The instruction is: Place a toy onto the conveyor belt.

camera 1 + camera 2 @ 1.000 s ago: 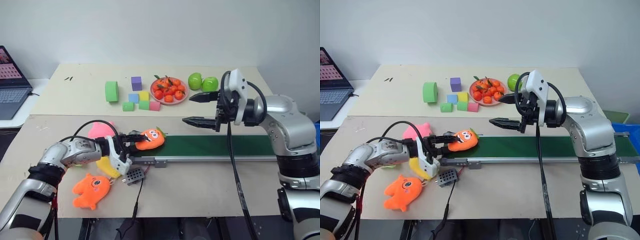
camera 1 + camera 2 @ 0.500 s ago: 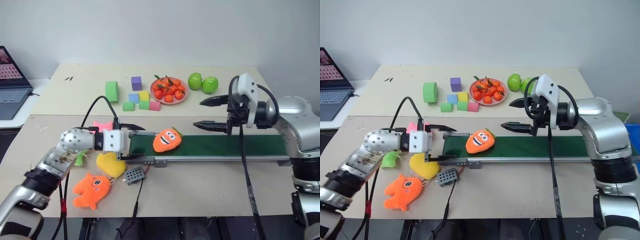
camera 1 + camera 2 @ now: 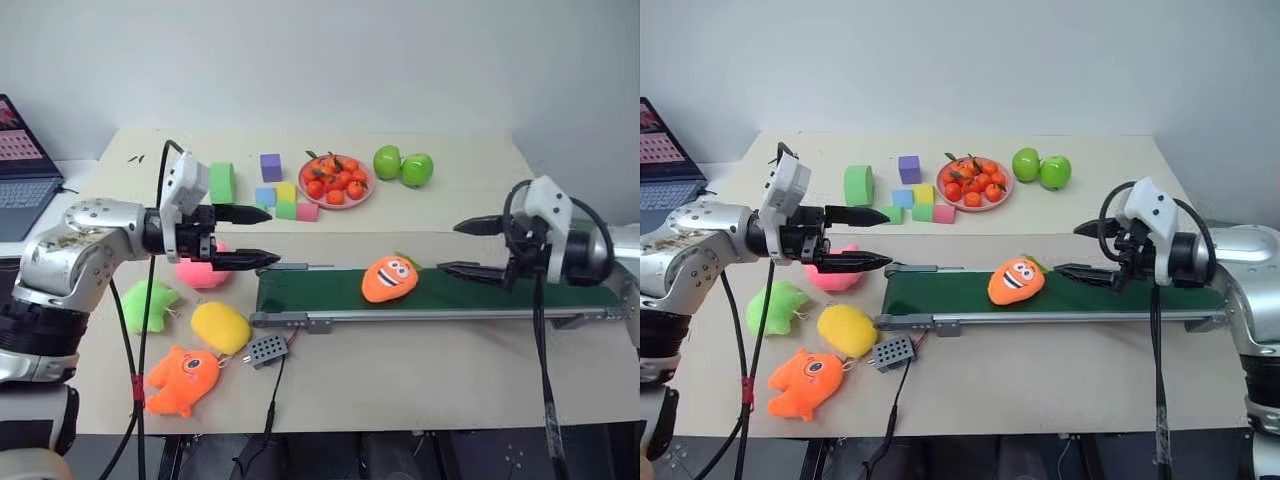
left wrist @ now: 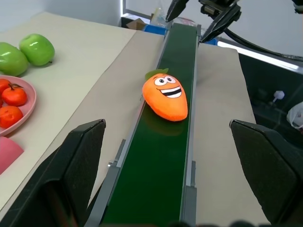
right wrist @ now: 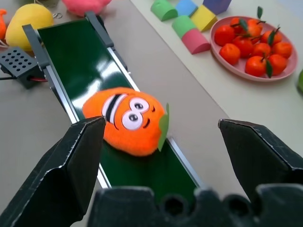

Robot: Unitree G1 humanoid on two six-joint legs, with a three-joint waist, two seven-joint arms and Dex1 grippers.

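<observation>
No readable writing shows on anything. The small orange carrot-shaped plush toy (image 3: pixel 390 279) with a green tuft and a smiling face lies on the long dark green conveyor belt (image 3: pixel 320 297) in its grey metal frame, near the belt's middle. The left gripper (image 3: pixel 258 237), fingers spread and empty, hovers off the belt's left end, well apart from the toy. The right gripper (image 3: pixel 458 248) (also spread, holding nothing) hangs just beside the toy's right. Belt surface lies bare on both sides of the toy; a yellow plush (image 3: pixel 220 327) sits beside the frame's left end.
</observation>
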